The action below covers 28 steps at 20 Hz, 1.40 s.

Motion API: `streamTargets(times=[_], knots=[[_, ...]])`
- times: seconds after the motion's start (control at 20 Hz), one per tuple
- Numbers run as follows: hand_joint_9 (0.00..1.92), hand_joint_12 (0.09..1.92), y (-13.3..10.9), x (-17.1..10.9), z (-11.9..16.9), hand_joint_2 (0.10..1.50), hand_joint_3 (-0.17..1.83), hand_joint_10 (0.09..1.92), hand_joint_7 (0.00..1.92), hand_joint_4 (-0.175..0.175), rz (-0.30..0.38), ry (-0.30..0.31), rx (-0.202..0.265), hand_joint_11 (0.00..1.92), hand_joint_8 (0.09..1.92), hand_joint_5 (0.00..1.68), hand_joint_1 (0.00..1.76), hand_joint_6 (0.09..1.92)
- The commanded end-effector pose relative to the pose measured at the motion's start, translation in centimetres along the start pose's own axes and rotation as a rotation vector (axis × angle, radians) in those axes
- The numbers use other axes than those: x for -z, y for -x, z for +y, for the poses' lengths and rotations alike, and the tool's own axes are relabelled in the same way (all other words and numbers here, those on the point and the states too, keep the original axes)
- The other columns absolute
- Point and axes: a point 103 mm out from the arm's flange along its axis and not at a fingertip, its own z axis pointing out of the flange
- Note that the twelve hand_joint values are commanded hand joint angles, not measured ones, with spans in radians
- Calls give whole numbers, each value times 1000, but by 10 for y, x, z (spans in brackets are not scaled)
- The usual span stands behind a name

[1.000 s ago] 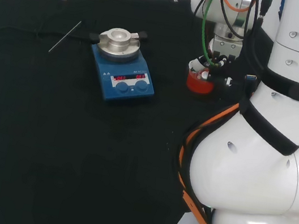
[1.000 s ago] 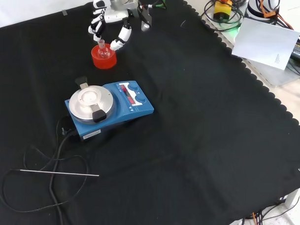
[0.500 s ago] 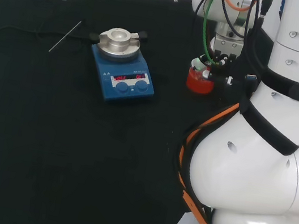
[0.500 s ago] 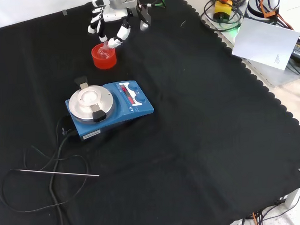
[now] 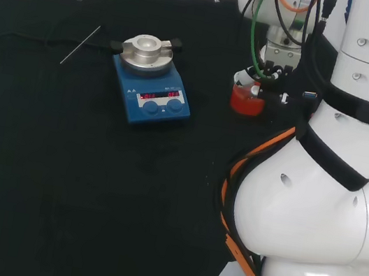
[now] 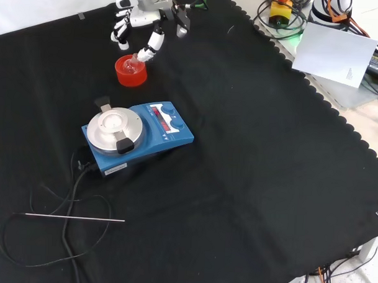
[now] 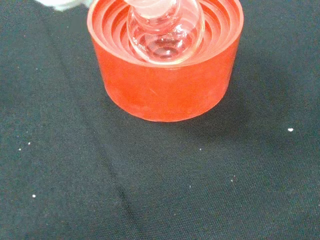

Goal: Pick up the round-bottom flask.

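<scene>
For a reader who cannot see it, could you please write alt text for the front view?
At the top of the black cloth, the hand reaches down with curled fingers to a clear round-bottom flask in a red ribbed stand. Nearer the camera sit a blue hotplate stirrer, its black cable and a thin metal rod.

1 round-bottom flask, 1 red ribbed stand, 1 blue hotplate stirrer, 1 thin metal rod, 1 hand.

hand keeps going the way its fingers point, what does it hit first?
Probably the round-bottom flask, seated in the red ribbed stand directly below the hand. Its fingertips already flank the neck; contact is unclear.
</scene>
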Motion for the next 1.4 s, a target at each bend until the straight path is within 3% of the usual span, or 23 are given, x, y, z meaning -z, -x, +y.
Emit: streamTargets(times=[0.05, 0.35, 0.85, 1.4], knots=[[421, 1349, 2, 6, -2, 678, 443, 673, 209, -65, 12, -14, 18, 0, 633, 448, 532, 619], [410, 1336, 7, 8, -11, 694, 399, 682, 194, -66, 13, 4, 39, 0, 637, 453, 517, 555], [418, 1338, 21, -11, -26, 677, 374, 683, 212, -53, 4, 97, 102, 0, 642, 491, 661, 552], [423, 1338, 19, -22, -30, 667, 379, 676, 222, -48, -7, 149, 182, 0, 637, 491, 720, 546]])
